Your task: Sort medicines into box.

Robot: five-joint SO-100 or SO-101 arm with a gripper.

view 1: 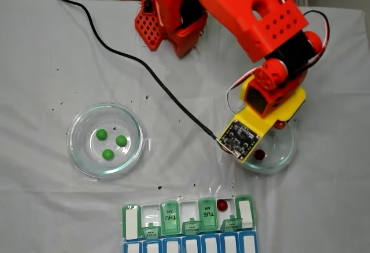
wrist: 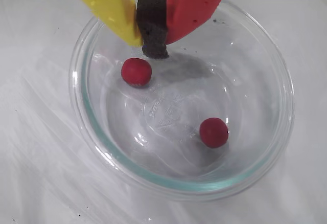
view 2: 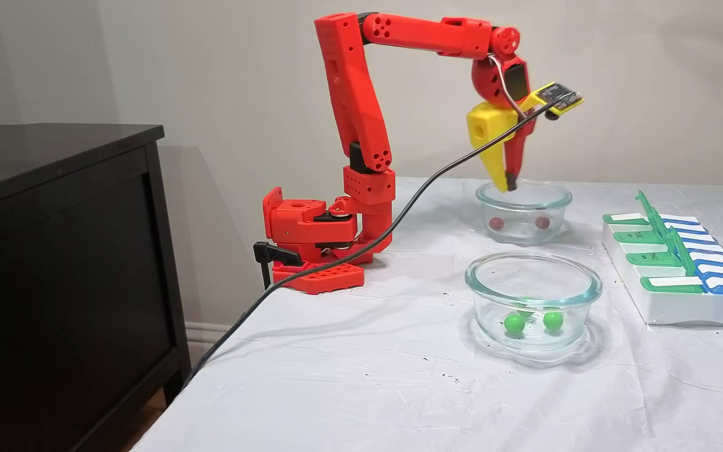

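Medicines: two dark red balls (wrist: 136,71) in glass dish (wrist: 255,173) under hand (wrist: 153,42), three green balls (view 1: 108,154) in other dish (view 1: 78,149), one red (view 1: 222,205) already in box (view 1: 131,218). Hand closed, fingertips together, empty. Probably light, hard, smooth, easy to roll away; best pinched across the middle

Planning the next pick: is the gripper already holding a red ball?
No: in the wrist view the gripper is shut on nothing, with both red balls lying loose in the glass dish.
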